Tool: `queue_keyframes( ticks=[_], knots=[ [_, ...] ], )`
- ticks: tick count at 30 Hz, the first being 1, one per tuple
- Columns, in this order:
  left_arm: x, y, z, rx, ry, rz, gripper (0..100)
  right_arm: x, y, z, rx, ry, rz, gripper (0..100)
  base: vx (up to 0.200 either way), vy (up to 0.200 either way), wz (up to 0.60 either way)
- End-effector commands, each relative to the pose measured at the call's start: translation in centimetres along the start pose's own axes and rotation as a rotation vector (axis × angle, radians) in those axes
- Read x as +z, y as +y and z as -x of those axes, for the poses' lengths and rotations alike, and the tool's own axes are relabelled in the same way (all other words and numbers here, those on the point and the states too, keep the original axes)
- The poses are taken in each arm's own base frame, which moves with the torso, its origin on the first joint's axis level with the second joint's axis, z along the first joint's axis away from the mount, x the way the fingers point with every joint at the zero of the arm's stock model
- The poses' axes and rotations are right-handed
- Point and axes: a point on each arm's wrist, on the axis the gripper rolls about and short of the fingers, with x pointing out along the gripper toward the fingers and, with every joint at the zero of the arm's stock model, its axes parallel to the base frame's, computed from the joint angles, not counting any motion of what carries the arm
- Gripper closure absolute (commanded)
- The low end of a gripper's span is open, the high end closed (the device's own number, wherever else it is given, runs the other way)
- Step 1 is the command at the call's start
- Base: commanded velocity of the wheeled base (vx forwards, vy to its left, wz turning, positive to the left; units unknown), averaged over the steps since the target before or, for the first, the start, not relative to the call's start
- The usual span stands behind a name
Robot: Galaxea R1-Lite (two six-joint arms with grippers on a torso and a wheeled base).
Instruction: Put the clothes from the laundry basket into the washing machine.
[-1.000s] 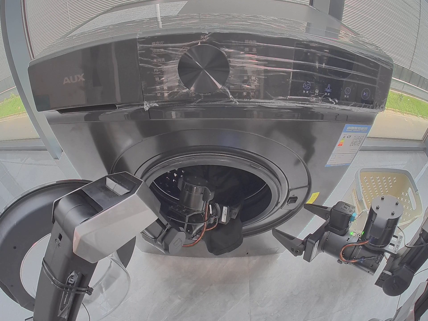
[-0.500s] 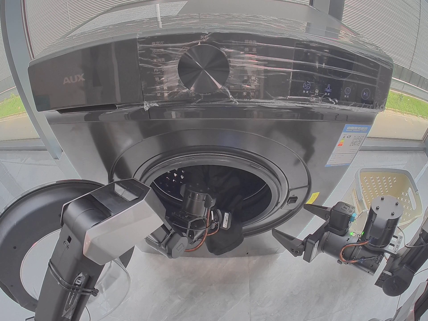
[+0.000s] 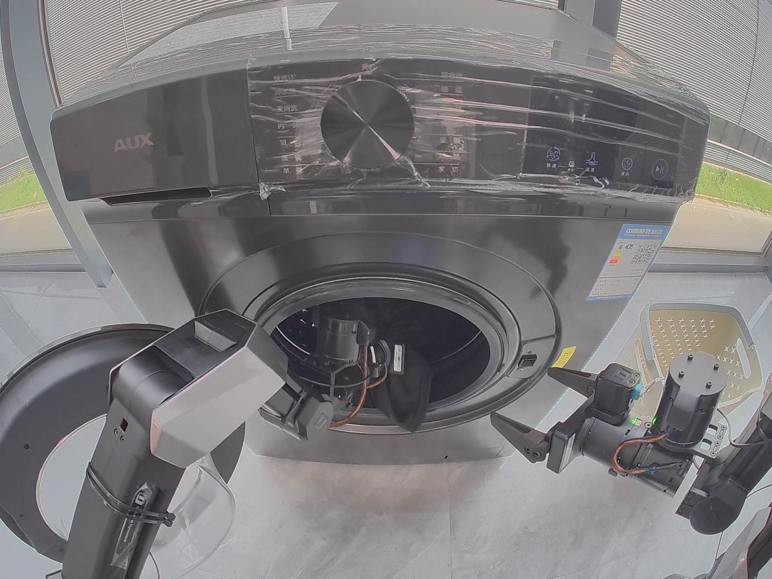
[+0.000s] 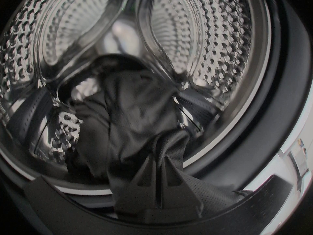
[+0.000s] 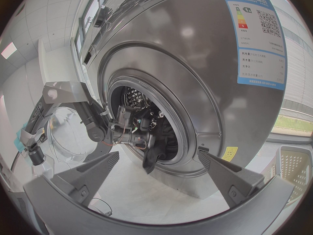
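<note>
One dark garment point(image 3: 406, 396), pinched between the closed fingers of the left gripper point(image 4: 158, 163), is held at the lower rim of the washing machine point(image 3: 386, 227) opening. Since a second earlier the gripper has closed on it, with a tail left draped over the rim. One right gripper point(image 3: 524, 396), jaws spread and empty, is unchanged beside the laundry basket point(image 3: 700, 335) off the machine's right front corner. One door point(image 3: 40, 412) is swung open at left. Pale floor point(image 3: 402, 516); windows point(image 3: 161, 10) behind.
</note>
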Motion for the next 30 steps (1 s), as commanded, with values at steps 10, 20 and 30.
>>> queue_keyframes(
  ticks=[10, 20, 30],
  knots=[
    [4.6, 1.7, -4.1, 0.111, -0.308, 0.015, 100, 0.0, 0.3, 0.0, 0.011, 0.000, 0.001, 0, 0.000, 0.000, 0.00],
    [4.1, 1.7, -4.6, 0.114, -0.310, 0.014, 100, 0.0, 0.3, 0.0, 0.011, 0.000, 0.001, 0, 0.000, 0.000, 0.00],
    [4.0, 1.7, -4.6, 0.112, -0.309, 0.019, 0, 0.0, 0.3, 0.0, 0.011, 0.000, 0.001, 0, 0.000, 0.000, 0.00]
  ],
)
